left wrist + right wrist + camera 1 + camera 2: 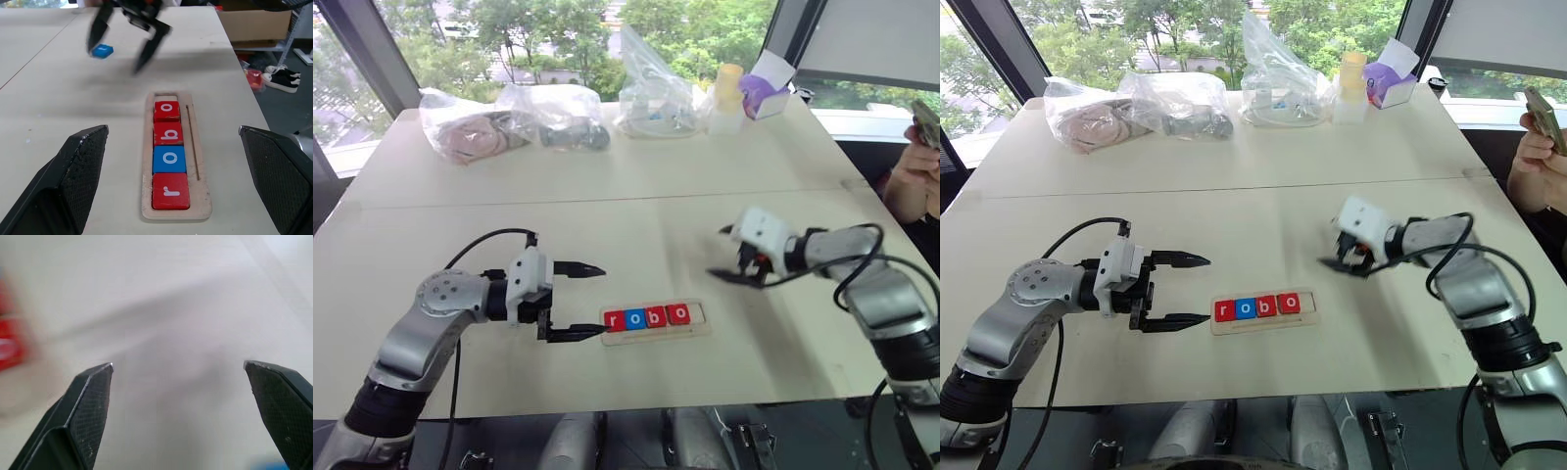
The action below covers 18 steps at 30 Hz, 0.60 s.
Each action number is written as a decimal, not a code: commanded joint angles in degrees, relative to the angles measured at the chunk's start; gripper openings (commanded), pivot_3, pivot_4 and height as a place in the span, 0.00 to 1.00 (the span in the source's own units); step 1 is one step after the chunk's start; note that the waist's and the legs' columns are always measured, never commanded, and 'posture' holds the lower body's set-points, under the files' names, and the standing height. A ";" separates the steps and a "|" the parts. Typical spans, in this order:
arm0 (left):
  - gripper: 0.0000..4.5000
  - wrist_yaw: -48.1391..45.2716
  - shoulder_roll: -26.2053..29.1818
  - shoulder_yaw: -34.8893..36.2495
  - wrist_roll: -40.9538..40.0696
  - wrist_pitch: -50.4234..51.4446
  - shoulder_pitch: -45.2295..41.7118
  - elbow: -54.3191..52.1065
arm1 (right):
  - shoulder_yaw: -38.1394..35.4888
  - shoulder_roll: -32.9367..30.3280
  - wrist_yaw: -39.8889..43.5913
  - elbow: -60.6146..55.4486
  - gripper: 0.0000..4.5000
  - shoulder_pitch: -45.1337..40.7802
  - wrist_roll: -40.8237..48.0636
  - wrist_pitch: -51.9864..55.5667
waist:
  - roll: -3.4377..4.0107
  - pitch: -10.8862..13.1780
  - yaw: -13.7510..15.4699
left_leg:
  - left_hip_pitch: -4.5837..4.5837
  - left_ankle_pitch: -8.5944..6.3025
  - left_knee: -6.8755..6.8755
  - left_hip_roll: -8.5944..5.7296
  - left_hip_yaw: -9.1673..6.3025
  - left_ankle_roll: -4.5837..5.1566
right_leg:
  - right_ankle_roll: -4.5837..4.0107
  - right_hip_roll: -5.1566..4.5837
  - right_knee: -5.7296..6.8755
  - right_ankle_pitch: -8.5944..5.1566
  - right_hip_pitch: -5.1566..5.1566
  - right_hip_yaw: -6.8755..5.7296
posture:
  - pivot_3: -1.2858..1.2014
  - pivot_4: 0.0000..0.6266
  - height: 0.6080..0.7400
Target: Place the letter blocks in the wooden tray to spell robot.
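Letter blocks — four small flat square tiles, red and blue, spell "robo" in the narrow light-wood tray; its last slot is bare.

You have one small blue tile lying loose on the pale tabletop, beyond the tray and beside your right tool, which hangs released with nothing in it. Your left tool stands just as wide and empty at the tray's "r" end. The tile looks light, stiff and thin — pinch it across opposite edges. Open tabletop surrounds it; its edge and the plastic bags lie well apart.
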 commanded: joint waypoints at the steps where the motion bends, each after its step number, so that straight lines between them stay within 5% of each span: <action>1: 1.00 -0.07 -0.09 0.26 -0.12 -0.96 -0.29 -1.08 | -5.12 2.54 -7.82 2.13 0.98 -2.64 -0.43 4.71 | 0.00 0.00 -0.01 | 0.00 0.00 0.00 0.00 0.00 0.00 | 0.00 0.00 0.00 0.00 0.00 0.01 | 0.52 0.24 1.00; 11: 1.00 -0.24 -1.40 -0.79 0.97 -2.63 -0.48 0.36 | -17.67 21.08 -34.62 -4.97 0.98 -1.43 -0.88 28.84 | 0.03 -0.02 -0.13 | -0.02 0.00 -0.10 -0.01 -0.01 -0.01 | 0.00 0.02 0.03 0.01 -0.09 0.08 | 0.52 0.24 1.00; 18: 1.00 -0.48 -2.47 -1.45 1.59 -3.44 -1.25 1.64 | -21.10 31.69 -43.45 -6.79 0.98 -1.57 -0.32 35.28 | 0.05 -0.03 -0.17 | -0.02 0.01 -0.10 -0.01 0.01 -0.01 | 0.00 0.17 0.07 0.02 -0.12 0.08 | 0.52 0.24 1.00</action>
